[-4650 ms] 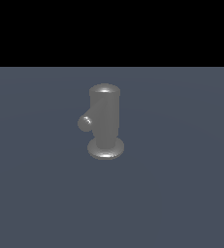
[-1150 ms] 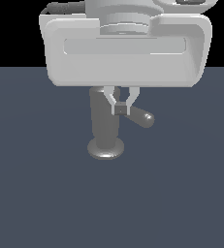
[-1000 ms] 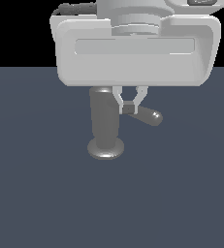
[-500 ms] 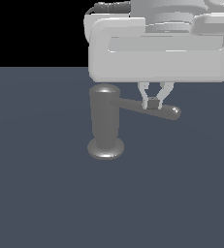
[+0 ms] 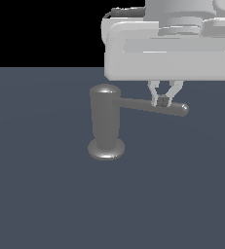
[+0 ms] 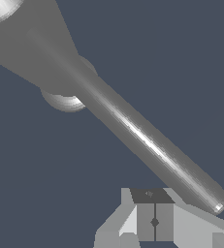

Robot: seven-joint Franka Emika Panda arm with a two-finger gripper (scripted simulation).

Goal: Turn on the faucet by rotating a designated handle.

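The faucet (image 5: 105,121) is a dull grey upright cylinder with a domed top and a round foot, standing on the dark floor. Its handle (image 5: 145,105), a thin rod with a rounded tip, sticks out toward the exterior view's right. My gripper (image 5: 162,101) hangs down from the big white hand, with its fingertips at the rod near the outer end. In the wrist view the two pads (image 6: 146,222) are pressed together with nothing between them, and the handle (image 6: 147,143) runs alongside them. The faucet (image 6: 26,38) body looms close in that view.
The dark grey floor (image 5: 46,194) spreads around the faucet. The white hand body (image 5: 167,53) hangs above the handle and to the exterior view's right of the cylinder.
The handle has swung from pointing toward the camera to pointing to the exterior view's right. My shut gripper has moved rightward together with it, staying against the rod.
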